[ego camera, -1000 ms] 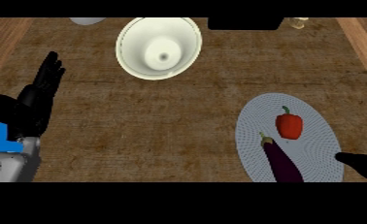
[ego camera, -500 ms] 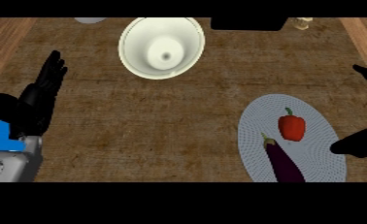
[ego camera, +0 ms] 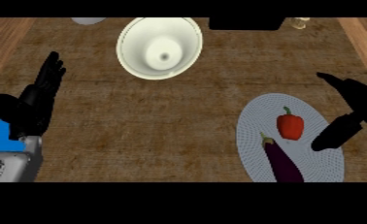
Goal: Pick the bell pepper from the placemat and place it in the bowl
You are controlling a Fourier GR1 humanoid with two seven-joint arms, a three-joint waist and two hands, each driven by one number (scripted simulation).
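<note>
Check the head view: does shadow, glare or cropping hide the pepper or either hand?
Head view: even light, no glare; the bell pepper shows fully on the placemat; the right hand, open, is cut by the right edge; the left hand rests open, partly cut by the left edge; the bowl is unshaded.

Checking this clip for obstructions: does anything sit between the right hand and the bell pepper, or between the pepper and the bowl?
Nothing visible does. The right hand is open just right of the bell pepper on the placemat. The eggplant lies below the pepper, off both lines. Bare counter runs up-left to the bowl.
</note>
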